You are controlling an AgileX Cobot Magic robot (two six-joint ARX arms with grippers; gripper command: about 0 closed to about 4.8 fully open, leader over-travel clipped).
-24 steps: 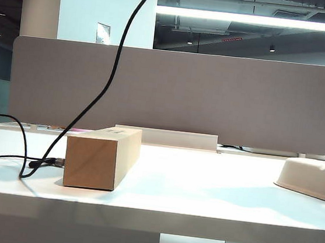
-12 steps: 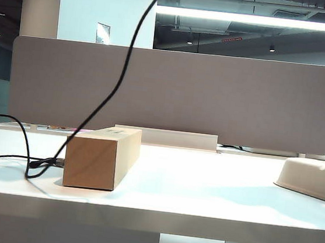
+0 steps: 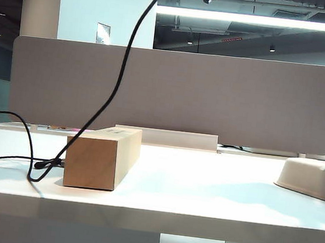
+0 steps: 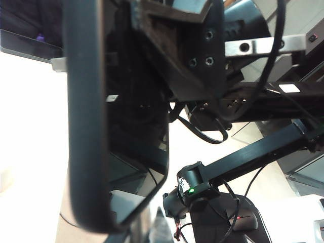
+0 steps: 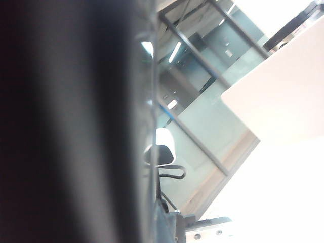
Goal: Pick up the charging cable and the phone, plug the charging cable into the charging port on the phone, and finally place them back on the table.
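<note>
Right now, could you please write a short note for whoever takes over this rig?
Left tool: shut, holding the phone up close before its wrist camera.
Right tool: shut; its load cannot be seen.
Only a bit of one tool shows in the exterior view.
The charging cable rises from the table beside the cardboard box, out past the exterior view's top.
Done: both lifted. Left: plugging in (unconfirmed), then setting both down.

Open-plan office: white desk (image 3: pixel 201 190), grey fabric divider panel (image 3: pixel 212 98), ceiling strip light (image 3: pixel 256 19), office chair (image 5: pixel 163 152)
</note>
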